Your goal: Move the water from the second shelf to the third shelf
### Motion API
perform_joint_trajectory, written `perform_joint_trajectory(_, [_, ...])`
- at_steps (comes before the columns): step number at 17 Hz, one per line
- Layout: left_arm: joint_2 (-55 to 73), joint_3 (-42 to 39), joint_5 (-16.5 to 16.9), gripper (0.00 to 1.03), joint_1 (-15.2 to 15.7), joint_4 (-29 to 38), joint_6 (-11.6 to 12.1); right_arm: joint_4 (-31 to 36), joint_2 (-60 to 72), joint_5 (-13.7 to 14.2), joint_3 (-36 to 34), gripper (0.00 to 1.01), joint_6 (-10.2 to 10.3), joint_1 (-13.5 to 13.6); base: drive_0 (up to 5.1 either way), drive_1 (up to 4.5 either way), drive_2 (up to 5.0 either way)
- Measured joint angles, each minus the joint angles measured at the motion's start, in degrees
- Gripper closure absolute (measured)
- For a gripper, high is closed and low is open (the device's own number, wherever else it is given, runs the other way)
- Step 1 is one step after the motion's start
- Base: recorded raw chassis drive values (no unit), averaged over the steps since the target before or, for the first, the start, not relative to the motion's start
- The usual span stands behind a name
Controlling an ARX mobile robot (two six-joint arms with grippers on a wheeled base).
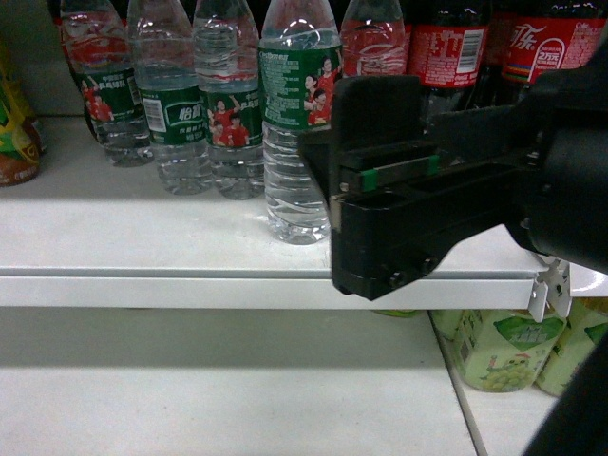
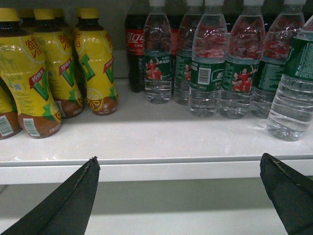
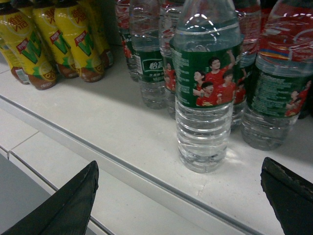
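A white store shelf (image 1: 142,247) stocked with drinks fills the scene, a lower shelf (image 1: 218,389) showing beneath its front lip. The water (image 1: 297,133), a clear ribbed bottle with a green label of red-shirted people, stands upright on the upper shelf, forward of the row of other water bottles (image 1: 195,104) lined up behind it and to its left. Dark cola bottles (image 1: 475,43) with red labels stand at the back right, and yellow tea bottles (image 2: 63,68) crowd the shelf's left end. Pale green drink bottles (image 1: 503,351) sit on the lower level at right.

The right gripper (image 3: 178,196) hangs in front of the shelf edge, level with the water and just to its right in the head view; its black body blocks part of the shelf behind. From its wrist camera the water (image 3: 205,93) stands between the two fingers (image 3: 68,205) and well beyond their tips, untouched. The fingers are spread wide and hold nothing.

The left gripper (image 2: 181,196) faces the same shelf farther left, its fingers (image 2: 63,205) likewise wide apart and empty, with the water (image 2: 293,88) at the right edge of that view, nearer the camera than the row.
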Motion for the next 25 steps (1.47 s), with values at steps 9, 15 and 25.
perform_joint_trajectory(9, [0.0, 0.0, 0.0, 0.05, 0.0, 0.0, 0.0, -2.7, 14.3, 6.7, 14.4, 0.03, -0.9, 3.9, 0.0, 0.00, 0.0])
perform_joint_trajectory(15, [0.0, 0.0, 0.0, 0.05, 0.0, 0.0, 0.0, -5.8, 18.6, 10.4, 22.0, 0.03, 0.6, 3.9, 0.0, 0.00, 0.0])
perform_joint_trajectory(25, [0.0, 0.0, 0.0, 0.05, 0.0, 0.0, 0.0, -7.5, 22.9, 14.4, 27.2, 0.03, -0.8, 2.0, 0.0, 0.00, 0.0])
